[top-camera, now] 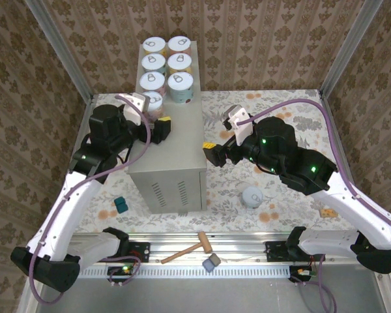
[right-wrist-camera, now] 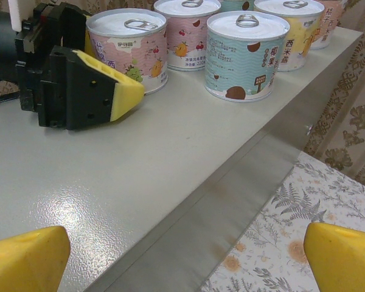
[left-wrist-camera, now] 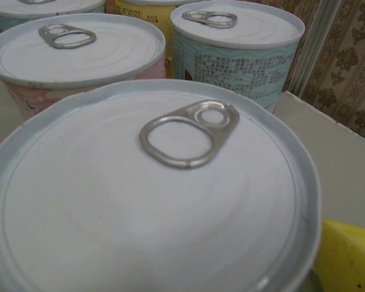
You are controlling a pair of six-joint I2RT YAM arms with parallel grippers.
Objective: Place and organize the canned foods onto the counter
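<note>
Several canned foods stand in two rows at the far end of the counter [top-camera: 173,153]. My left gripper [top-camera: 155,115] is open around the nearest pink can [top-camera: 153,100]. That can's lid [left-wrist-camera: 152,201] sits right under the wrist camera, with one yellow fingertip [left-wrist-camera: 353,258] beside its rim. From the right wrist, that finger [right-wrist-camera: 85,88] lies just beside the pink can [right-wrist-camera: 126,52], next to a teal can [right-wrist-camera: 240,58]. My right gripper [top-camera: 212,154] is open and holds nothing, its pads astride the counter's right edge [right-wrist-camera: 231,201]. One grey can [top-camera: 252,196] stands on the floral floor.
A wooden mallet [top-camera: 189,250] and a grey cube [top-camera: 212,263] lie on the rail at the near edge. A teal block [top-camera: 120,205] sits left of the counter, a small tan piece [top-camera: 326,212] at the right. Patterned walls close in both sides.
</note>
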